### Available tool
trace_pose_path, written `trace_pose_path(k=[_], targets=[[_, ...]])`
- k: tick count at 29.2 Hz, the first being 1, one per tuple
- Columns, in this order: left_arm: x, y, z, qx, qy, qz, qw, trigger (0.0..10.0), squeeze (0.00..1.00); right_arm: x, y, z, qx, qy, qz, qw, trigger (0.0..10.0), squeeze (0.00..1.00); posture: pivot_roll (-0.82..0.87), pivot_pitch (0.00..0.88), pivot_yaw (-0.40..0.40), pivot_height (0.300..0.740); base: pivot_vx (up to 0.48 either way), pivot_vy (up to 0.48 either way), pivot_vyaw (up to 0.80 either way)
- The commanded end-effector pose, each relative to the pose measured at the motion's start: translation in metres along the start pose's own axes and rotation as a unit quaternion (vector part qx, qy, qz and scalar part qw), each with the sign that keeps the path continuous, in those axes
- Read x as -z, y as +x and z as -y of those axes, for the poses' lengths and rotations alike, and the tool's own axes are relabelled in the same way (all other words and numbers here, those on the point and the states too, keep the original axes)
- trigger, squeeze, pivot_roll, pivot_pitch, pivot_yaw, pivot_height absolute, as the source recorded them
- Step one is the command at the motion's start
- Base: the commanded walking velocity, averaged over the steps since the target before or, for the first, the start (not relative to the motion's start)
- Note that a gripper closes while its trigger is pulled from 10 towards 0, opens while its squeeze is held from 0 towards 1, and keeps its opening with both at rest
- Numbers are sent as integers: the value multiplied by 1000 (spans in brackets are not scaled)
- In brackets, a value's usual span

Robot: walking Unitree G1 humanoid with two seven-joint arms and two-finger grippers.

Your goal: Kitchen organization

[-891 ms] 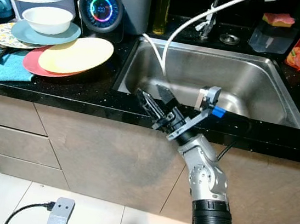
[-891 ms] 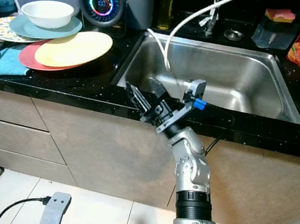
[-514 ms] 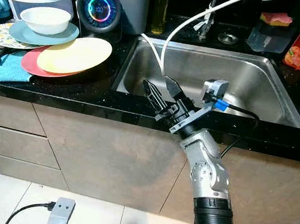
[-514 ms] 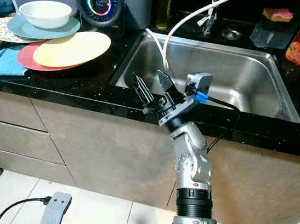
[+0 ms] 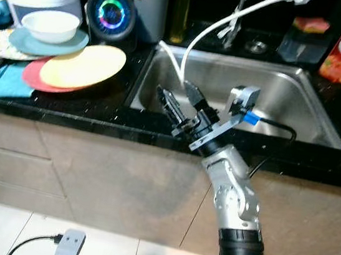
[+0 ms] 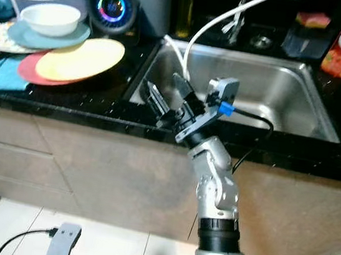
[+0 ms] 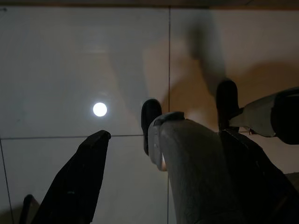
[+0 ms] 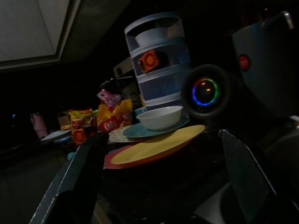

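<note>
A yellow plate is stacked on a red plate; the sink appears bare. The right gripper is held agape at its rim.

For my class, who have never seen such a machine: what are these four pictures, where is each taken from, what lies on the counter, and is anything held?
This is a wheeled humanoid robot with two silver arms, each ending in a pincer of two black fingers. The two wide pictures come from cameras on its head, looking down at a kitchen counter. There the right pincer hangs open and empty over the front edge of the steel sink. Left of the sink lie a yellow plate on a red plate, and a white bowl on a blue plate. The two dark pictures come from wrist cameras. The right one looks between its fingers at those same dishes. The left one looks down at the tiled floor; the left pincer is open and idle.
</note>
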State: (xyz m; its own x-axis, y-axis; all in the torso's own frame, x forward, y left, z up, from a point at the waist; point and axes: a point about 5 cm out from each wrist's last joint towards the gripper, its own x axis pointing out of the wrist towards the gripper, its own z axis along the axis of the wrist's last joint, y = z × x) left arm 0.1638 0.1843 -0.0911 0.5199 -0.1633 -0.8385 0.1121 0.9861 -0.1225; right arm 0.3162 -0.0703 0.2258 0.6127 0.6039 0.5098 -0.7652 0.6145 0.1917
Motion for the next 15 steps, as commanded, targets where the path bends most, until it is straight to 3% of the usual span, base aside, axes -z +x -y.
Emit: trace_pose_path(k=[1,11,15], targets=[[2,0,0,2,5,-5,1000,10000,0,-1,3,-5,-5,9,8,1000,10000,0,11,40,19,740,289,0,0],[1,0,0,3,7,-4,1000,10000,0,2,3,-8,-13,8,1,1000,10000,0,12,35,17,740,324,0,0],[0,0,-1,-12,2,-1,1000,10000,0,2,3,-9,-14,8,0,1000,10000,0,13,32,18,740,0,0,0]])
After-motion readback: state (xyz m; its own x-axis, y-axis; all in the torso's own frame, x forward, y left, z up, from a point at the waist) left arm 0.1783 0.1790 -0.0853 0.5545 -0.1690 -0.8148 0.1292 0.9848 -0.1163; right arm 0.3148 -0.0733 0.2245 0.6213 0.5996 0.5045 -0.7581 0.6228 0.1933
